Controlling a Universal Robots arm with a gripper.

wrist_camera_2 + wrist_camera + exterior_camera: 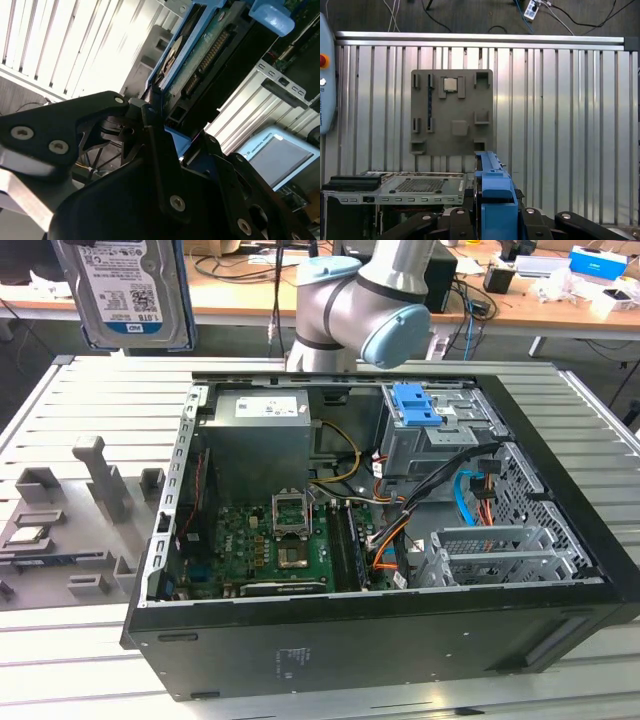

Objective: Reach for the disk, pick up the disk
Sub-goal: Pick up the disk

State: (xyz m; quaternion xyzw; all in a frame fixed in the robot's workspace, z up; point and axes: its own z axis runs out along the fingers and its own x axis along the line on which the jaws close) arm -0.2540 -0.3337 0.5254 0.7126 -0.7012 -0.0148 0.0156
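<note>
The gripper (152,112) is pinched on the disk (200,55), its black fingers (150,130) clamping one end of the blue frame. In the second wrist view the disk shows edge-on, with its green circuit board side and connector row visible. In the first wrist view the blue frame edge of the disk (495,200) sits between the gripper's (495,222) black links, one on each side.

In the exterior view the disk (125,290) is up in the air at the exterior view's upper left. Its label side faces the camera, the blue frame runs along its sides, and it is clear of the worktop (80,400). The arm (350,300) stands behind the computer case (400,640).

The case lies open on the slatted worktop. Inside it are:
- a grey power supply (258,435) at the back
- a green motherboard (270,540) below the power supply
- a blue latch piece (415,405) on the drive cage, toward the exterior view's right
- orange and blue cables (470,490) near the cage

A grey fixture plate (452,135) lies flat on the worktop (560,125), and a small square chip (451,84) sits in one of its pockets. In the exterior view the plate (60,530) is beside the case, on the exterior view's left. The disk hangs above the gap between the plate and the case, touching neither.
</note>
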